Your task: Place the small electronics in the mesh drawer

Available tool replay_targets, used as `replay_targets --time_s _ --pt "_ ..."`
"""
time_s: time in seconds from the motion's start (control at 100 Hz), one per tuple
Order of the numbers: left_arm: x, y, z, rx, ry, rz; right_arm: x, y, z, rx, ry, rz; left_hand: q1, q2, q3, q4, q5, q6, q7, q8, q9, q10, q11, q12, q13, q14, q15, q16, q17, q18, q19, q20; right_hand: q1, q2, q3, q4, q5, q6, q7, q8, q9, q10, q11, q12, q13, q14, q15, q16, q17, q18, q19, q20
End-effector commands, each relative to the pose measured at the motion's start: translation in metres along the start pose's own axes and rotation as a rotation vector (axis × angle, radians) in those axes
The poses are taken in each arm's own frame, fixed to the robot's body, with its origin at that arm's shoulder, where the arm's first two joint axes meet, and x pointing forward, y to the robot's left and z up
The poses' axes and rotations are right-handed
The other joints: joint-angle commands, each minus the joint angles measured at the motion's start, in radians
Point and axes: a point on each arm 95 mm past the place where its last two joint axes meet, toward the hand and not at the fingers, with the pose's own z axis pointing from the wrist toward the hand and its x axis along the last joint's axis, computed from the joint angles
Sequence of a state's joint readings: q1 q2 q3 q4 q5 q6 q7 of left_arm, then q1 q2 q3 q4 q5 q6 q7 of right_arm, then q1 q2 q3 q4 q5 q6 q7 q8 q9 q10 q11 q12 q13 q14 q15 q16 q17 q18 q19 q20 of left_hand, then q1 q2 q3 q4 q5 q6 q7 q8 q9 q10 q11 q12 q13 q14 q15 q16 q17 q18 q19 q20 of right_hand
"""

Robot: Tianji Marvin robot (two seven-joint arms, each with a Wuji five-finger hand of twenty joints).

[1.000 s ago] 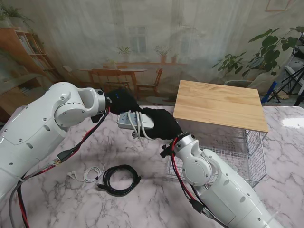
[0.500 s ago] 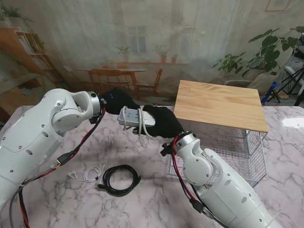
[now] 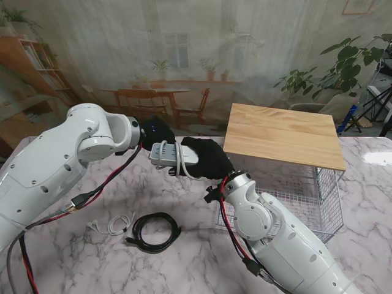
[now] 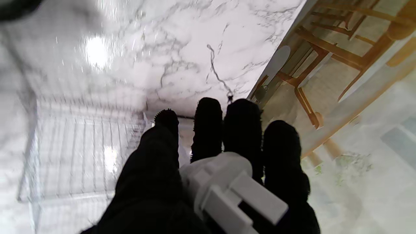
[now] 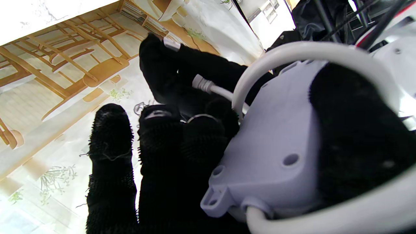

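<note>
1. The right hand (image 3: pixel 205 158) is clamped on the white power strip (image 3: pixel 173 154), held in the air left of the mesh drawer (image 3: pixel 306 196).
2. The left hand (image 3: pixel 158 131) grips its plug.
3. To do this well, I'd say release 1 hand first, then carry it right, keeping the looped cord clear of the drawer's rim.

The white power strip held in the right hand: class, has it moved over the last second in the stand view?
Barely. The power strip rose slightly, then settled back, staying left of the wooden drawer top, held by the right hand while the left holds its plug.
</note>
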State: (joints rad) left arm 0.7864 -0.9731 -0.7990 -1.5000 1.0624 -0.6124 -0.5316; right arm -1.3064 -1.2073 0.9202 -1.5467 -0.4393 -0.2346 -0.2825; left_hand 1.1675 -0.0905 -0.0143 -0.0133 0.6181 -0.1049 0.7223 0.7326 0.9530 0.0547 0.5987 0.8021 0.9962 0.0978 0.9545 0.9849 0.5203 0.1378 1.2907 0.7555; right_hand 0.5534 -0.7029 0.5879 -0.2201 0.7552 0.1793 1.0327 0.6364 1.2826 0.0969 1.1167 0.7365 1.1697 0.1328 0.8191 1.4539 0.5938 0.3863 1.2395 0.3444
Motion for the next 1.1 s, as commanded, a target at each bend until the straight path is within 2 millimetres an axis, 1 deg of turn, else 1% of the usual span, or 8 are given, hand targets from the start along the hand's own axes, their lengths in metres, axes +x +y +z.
replay_targets --time_s 0.0,0.18,0.29,0.44,0.7,0.82,0.97,1.09 --pt "0.014 -0.005 0.007 -0.026 0.058 0.024 0.008 0.009 0.009 -0.043 0.016 0.014 0.123 0.087 0.018 0.005 0.037 -0.051 0.057 0.029 0.036 0.008 0.034 0.019 0.045 -0.024 0.042 0.016 0.014 0.022 0.041 0.026 0.215 0.274 0.265 -0.008 0.013 -0.302 0.112 0.012 0.077 -0.067 0.06 0.009 0.018 -0.073 0.093 0.009 0.005 -0.002 0.004 -0.001" --pt "0.024 -0.003 0.02 -0.031 0.091 0.048 0.009 0.008 0.011 -0.059 0.02 0.028 0.123 0.075 0.008 0.008 0.031 -0.043 0.002 -0.027 0.028 -0.008 -0.032 -0.011 0.031 -0.012 -0.022 -0.017 0.005 0.017 0.025 0.014 0.213 0.274 0.265 -0.009 0.013 -0.304 0.113 0.013 0.077 -0.069 0.059 0.01 0.018 -0.075 0.093 0.009 0.006 -0.004 0.003 -0.001" --pt "0.027 0.003 0.024 0.035 0.075 0.01 0.008 0.01 0.01 -0.067 0.02 0.025 0.038 0.017 0.009 0.011 -0.012 0.045 -0.17 -0.196 0.023 -0.011 -0.133 -0.162 0.023 -0.002 -0.124 -0.074 0.005 -0.004 0.0 -0.01 0.212 0.275 0.266 -0.009 0.012 -0.306 0.113 0.013 0.077 -0.07 0.059 0.01 0.017 -0.077 0.095 0.01 0.006 -0.003 0.002 -0.001" --pt "0.025 0.016 0.022 0.087 0.038 -0.071 0.007 0.012 0.008 -0.079 0.014 0.025 -0.077 -0.003 0.014 0.013 -0.065 0.12 -0.293 -0.22 -0.014 -0.006 -0.18 -0.25 0.002 0.011 -0.192 -0.102 -0.006 -0.008 -0.033 -0.03 0.213 0.275 0.266 -0.009 0.011 -0.306 0.114 0.013 0.076 -0.07 0.058 0.011 0.016 -0.078 0.095 0.011 0.007 -0.003 0.002 -0.001" --pt "0.019 0.038 0.017 0.095 -0.01 -0.136 0.006 0.012 0.008 -0.088 0.008 0.038 -0.099 0.071 0.009 0.017 -0.207 0.104 -0.504 -0.343 -0.213 0.013 -0.332 -0.443 -0.095 0.036 -0.333 -0.157 -0.071 -0.014 -0.117 -0.044 0.213 0.276 0.265 -0.009 0.01 -0.307 0.115 0.012 0.077 -0.071 0.058 0.011 0.017 -0.077 0.095 0.01 0.006 -0.003 0.001 0.0" --pt "0.018 0.044 0.016 0.112 -0.029 -0.17 0.007 0.011 0.009 -0.087 0.005 0.044 -0.062 0.071 0.017 0.019 -0.239 0.124 -0.56 -0.409 -0.242 0.014 -0.351 -0.482 -0.088 0.003 -0.394 -0.201 -0.077 -0.019 -0.139 -0.05 0.213 0.275 0.265 -0.009 0.01 -0.307 0.115 0.011 0.077 -0.071 0.058 0.011 0.017 -0.077 0.095 0.01 0.006 -0.003 0.001 0.0" --pt "0.018 0.049 0.019 0.167 -0.05 -0.229 0.007 0.012 0.009 -0.088 0.003 0.045 0.112 0.114 0.008 0.004 -0.196 0.147 -0.45 -0.333 -0.215 -0.001 -0.341 -0.55 -0.048 0.002 -0.431 -0.261 -0.047 -0.029 -0.148 -0.073 0.213 0.275 0.265 -0.009 0.011 -0.307 0.115 0.011 0.077 -0.072 0.058 0.011 0.017 -0.078 0.095 0.011 0.005 -0.003 0.0 0.0" --pt "0.02 0.05 0.022 0.192 -0.056 -0.26 0.007 0.013 0.008 -0.088 0.002 0.045 0.081 0.131 -0.015 -0.014 -0.107 0.178 -0.352 -0.248 -0.158 0.003 -0.332 -0.565 -0.018 0.026 -0.442 -0.292 -0.032 -0.012 -0.136 -0.082 0.213 0.276 0.264 -0.009 0.01 -0.307 0.115 0.01 0.077 -0.071 0.058 0.012 0.017 -0.078 0.095 0.011 0.005 -0.003 0.0 0.0"
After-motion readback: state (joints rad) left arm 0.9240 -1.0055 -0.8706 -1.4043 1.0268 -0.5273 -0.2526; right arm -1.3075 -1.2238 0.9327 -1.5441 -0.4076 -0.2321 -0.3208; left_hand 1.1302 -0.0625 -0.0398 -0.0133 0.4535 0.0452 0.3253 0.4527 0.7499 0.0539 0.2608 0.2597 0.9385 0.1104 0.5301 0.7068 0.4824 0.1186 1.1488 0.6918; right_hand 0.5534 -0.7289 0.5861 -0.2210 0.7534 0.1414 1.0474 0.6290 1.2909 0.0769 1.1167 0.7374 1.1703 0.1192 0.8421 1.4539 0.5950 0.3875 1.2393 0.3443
